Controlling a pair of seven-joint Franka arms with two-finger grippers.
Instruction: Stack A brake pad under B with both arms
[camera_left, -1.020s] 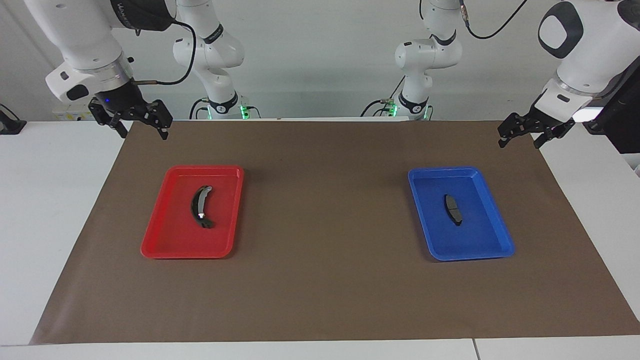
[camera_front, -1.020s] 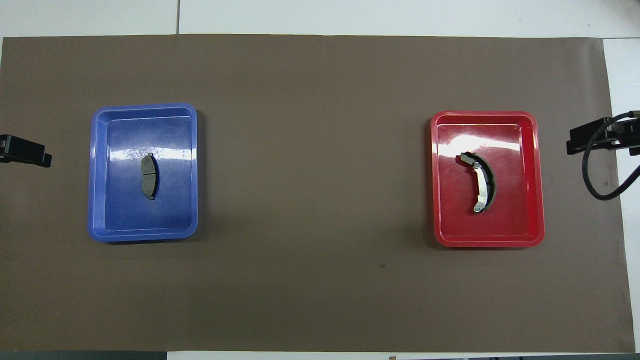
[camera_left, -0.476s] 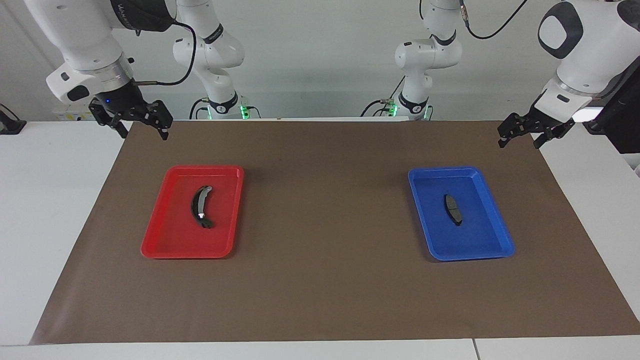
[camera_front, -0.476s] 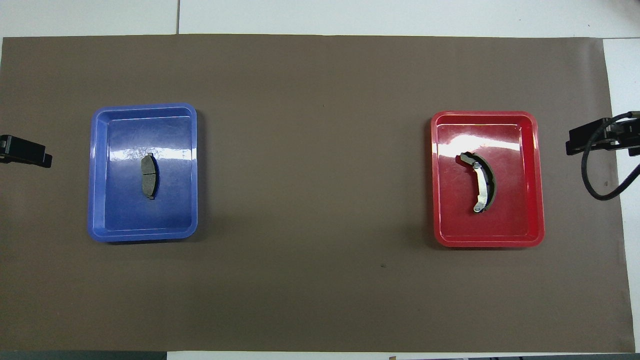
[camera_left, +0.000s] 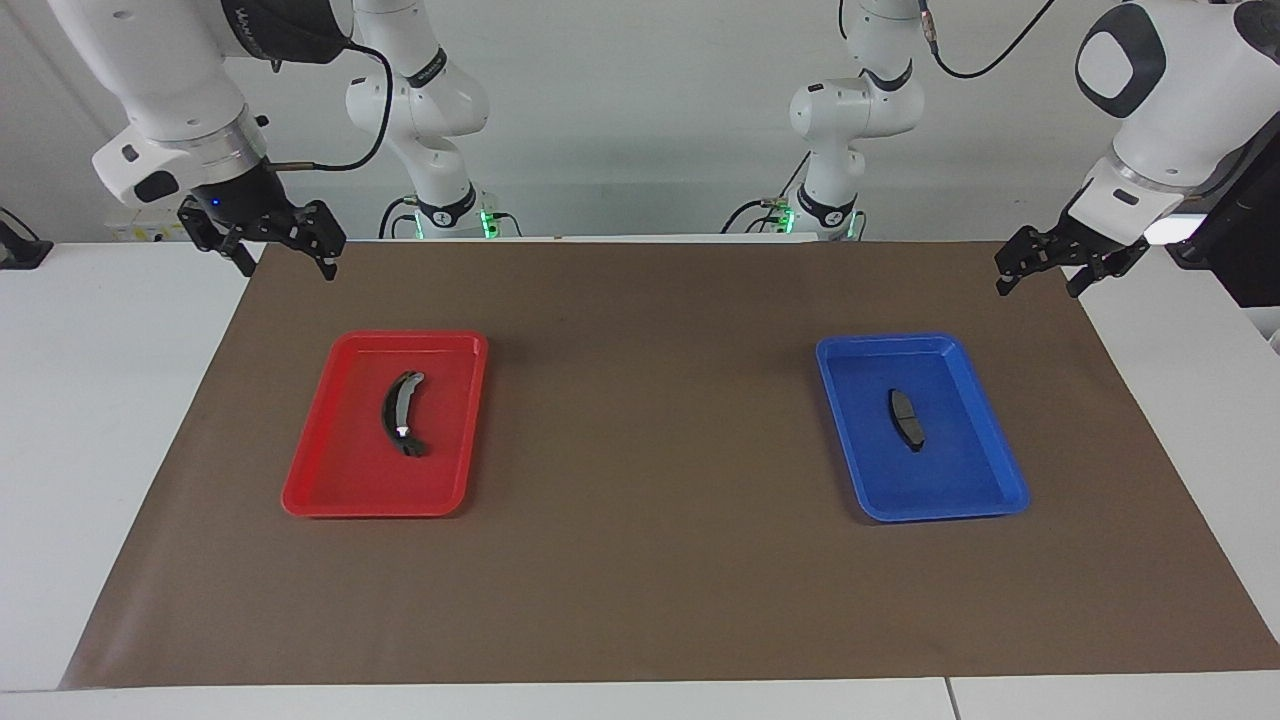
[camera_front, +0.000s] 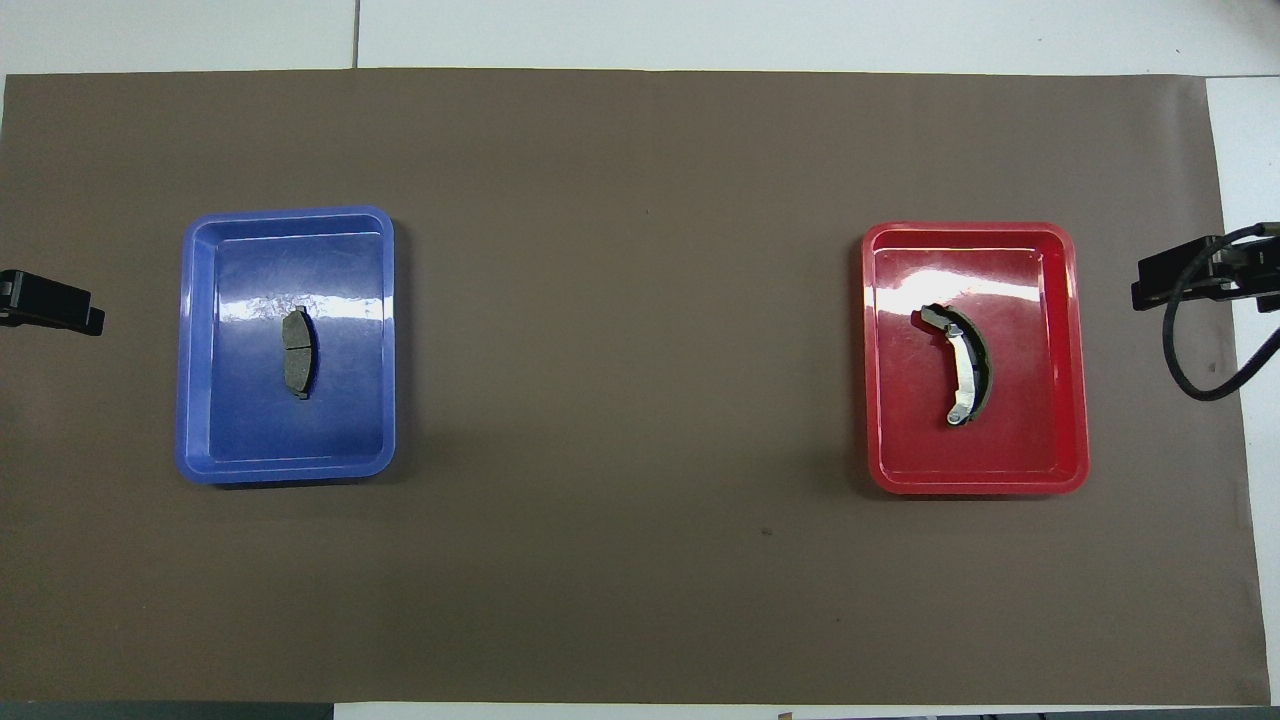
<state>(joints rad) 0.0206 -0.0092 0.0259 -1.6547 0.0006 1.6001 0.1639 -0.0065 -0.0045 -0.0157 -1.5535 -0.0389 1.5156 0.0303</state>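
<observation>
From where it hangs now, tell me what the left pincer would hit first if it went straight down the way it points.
The left pincer points down at the edge of the brown mat. It would likely meet mat or bare table first, not the blue tray; depth is unclear.

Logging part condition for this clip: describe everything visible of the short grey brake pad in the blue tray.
The short grey brake pad is a small, slightly curved oblong with a matte, dull dark-grey face, a groove across its middle and small tabs at its ends. It lies flat near the middle of the blue tray, toward the left arm's end of the table. Only the tray floor touches it.
</observation>
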